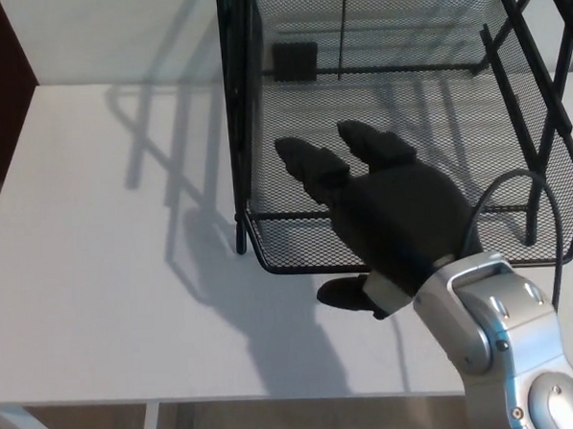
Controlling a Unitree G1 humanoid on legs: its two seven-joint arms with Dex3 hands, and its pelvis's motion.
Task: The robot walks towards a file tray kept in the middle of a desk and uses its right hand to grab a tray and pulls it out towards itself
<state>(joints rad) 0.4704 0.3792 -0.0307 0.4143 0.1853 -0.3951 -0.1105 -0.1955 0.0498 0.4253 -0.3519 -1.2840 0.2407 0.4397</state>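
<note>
Right hand (388, 219) was open at the front rim of the black mesh tray (298, 243): two fingers (308, 165) over the rim and inside the basket, thumb (346, 293) below its front edge. Tray sat on the white bench (107, 282) directly ahead of the hand, inside the file rack frame (235, 121). Left hand wasn't visible.

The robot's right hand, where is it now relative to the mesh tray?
In the head view, the right hand is at the front edge of the black mesh tray, right of centre, two fingers over the rim and thumb below it, above the white desk.
</note>
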